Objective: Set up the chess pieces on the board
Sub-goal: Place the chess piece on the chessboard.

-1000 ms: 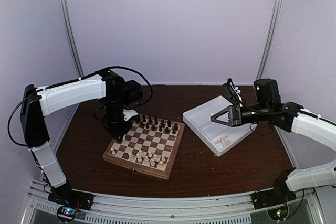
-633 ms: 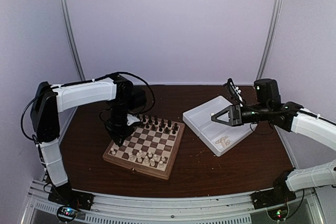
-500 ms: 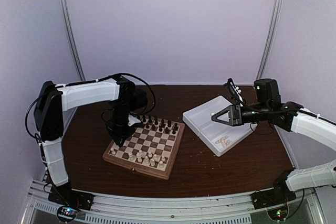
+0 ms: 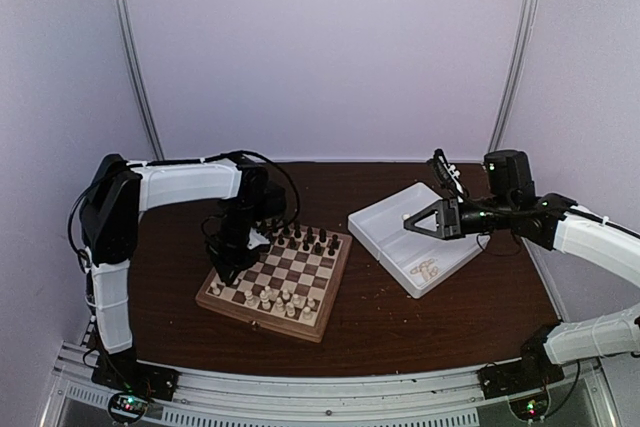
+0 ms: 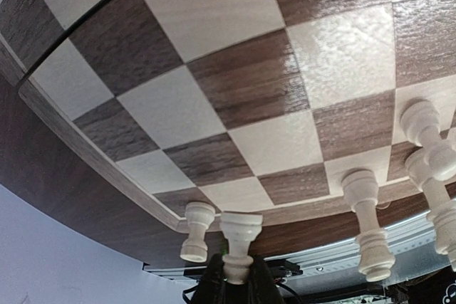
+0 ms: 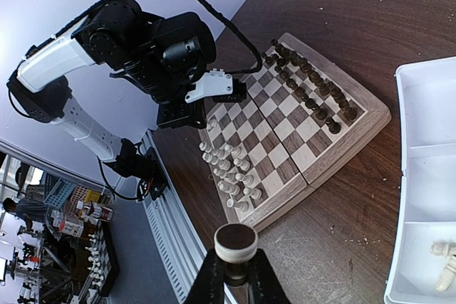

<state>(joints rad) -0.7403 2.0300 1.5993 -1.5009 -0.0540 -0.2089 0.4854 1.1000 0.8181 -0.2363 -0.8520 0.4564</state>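
The board (image 4: 337, 278) lies left of centre on the table, with cream chess pieces (image 4: 275, 299) on its near rows and dark ones (image 4: 300, 237) on the far rows. My left gripper (image 4: 231, 259) hangs low over the board's left corner, shut on a cream piece (image 5: 240, 236) held by its top, base toward the squares. Another cream piece (image 5: 196, 229) stands right beside it at the corner. My right gripper (image 4: 412, 224) hovers over the white tray (image 4: 385, 217), shut on a cream piece (image 6: 236, 243) whose dark felt base faces the camera.
A few cream pieces (image 4: 427, 270) lie loose in the tray's near compartment. The tray stands right of the board on the dark table. The left arm's cable (image 4: 285, 182) loops over the board's far left corner.
The left arm has swung its elbow in toward the board, and its gripper has shifted slightly right and down at the board's left corner. The right arm has stayed still.
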